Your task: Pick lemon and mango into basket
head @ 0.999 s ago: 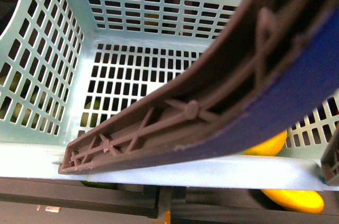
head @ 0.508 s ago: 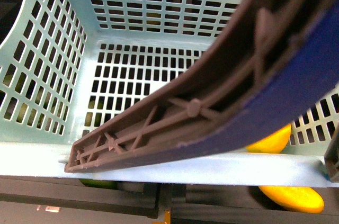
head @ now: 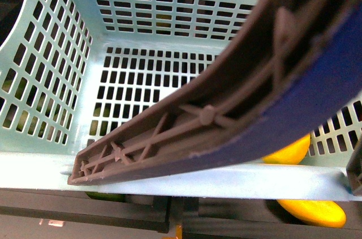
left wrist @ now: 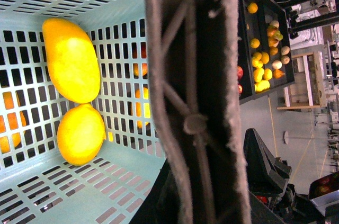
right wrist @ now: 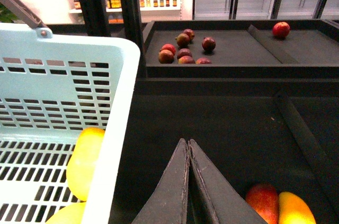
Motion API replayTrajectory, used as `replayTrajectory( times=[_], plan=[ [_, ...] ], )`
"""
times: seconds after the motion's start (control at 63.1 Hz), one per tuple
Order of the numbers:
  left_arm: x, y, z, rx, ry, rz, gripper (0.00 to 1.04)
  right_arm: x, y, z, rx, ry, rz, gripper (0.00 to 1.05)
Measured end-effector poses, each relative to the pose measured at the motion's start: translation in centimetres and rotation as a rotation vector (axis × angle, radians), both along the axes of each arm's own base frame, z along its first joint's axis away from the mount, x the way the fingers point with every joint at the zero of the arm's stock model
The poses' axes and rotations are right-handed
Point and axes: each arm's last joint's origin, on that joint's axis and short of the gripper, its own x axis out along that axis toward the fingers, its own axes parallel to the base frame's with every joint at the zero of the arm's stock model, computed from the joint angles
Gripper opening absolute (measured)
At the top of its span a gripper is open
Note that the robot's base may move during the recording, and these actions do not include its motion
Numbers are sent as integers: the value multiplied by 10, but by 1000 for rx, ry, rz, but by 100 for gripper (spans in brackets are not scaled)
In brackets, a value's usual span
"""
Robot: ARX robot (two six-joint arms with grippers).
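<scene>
Already I see the long yellow-orange mango (left wrist: 70,59) and small yellow lemon (left wrist: 80,134) lying together inside the light teal slotted basket (left wrist: 106,192); my right tool (right wrist: 188,147) is pressed together, empty. Job looks finished.

Mango (left wrist: 70,60) and lemon (left wrist: 80,134) inside teal basket (left wrist: 100,181), tips touching. Brown handle (left wrist: 193,102) across view, close up. Beyond: dark shelf (left wrist: 265,38) w/ mixed fruit, prob. apples, lemons.
</scene>
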Motion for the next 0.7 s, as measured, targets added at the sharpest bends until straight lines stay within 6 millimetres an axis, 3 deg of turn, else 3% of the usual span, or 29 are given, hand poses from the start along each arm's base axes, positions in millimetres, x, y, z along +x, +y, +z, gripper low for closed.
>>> replayTrajectory(
  times=[0.317, 0.698],
  plan=[
    [0, 0, 0, 0, 0, 2, 5, -14, 0, -3, 0, 8, 1, 2],
    [0, 0, 0, 0, 0, 1, 5, -15, 0, -3, 0, 6, 0, 2]
  ],
)
